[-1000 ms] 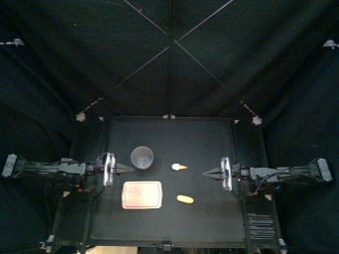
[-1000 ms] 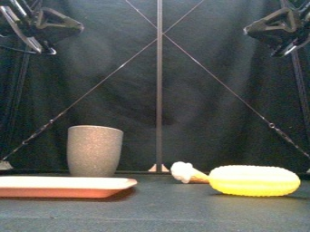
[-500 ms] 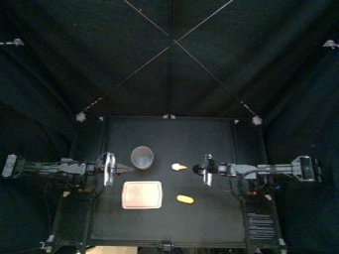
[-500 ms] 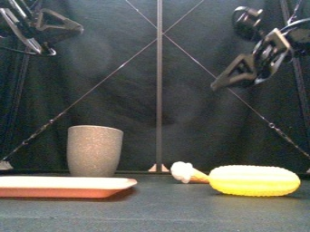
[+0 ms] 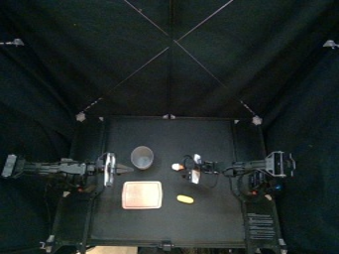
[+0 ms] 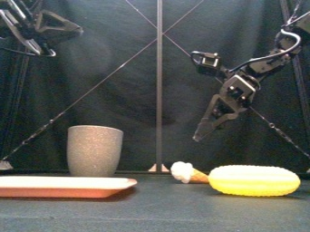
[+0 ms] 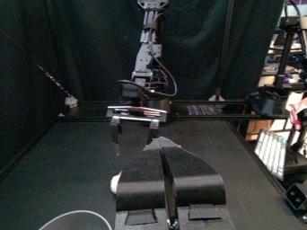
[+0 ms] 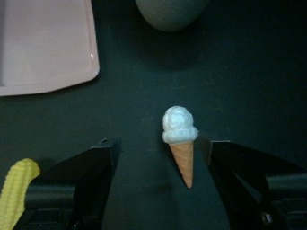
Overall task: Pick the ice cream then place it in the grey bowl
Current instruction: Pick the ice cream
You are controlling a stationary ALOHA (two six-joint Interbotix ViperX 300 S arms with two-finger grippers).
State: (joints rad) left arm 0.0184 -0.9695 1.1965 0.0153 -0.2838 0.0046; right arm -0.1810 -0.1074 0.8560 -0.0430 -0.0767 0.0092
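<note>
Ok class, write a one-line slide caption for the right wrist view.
Open right pincer hovers above the white-topped tan toy ice cream cone.

Right gripper (image 5: 195,167) hovers over ice cream (mid-table).

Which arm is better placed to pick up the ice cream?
Right. The right gripper hangs open over the ice cream, fingers either side; the left gripper rests shut, farther away.

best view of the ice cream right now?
Right wrist view: the ice cream lies whole, scoop and cone, in plain sight. Top view shows a tiny pale speck; front view its scoop and part of the cone beside the yellow corn; left wrist view, nothing sure.
</note>
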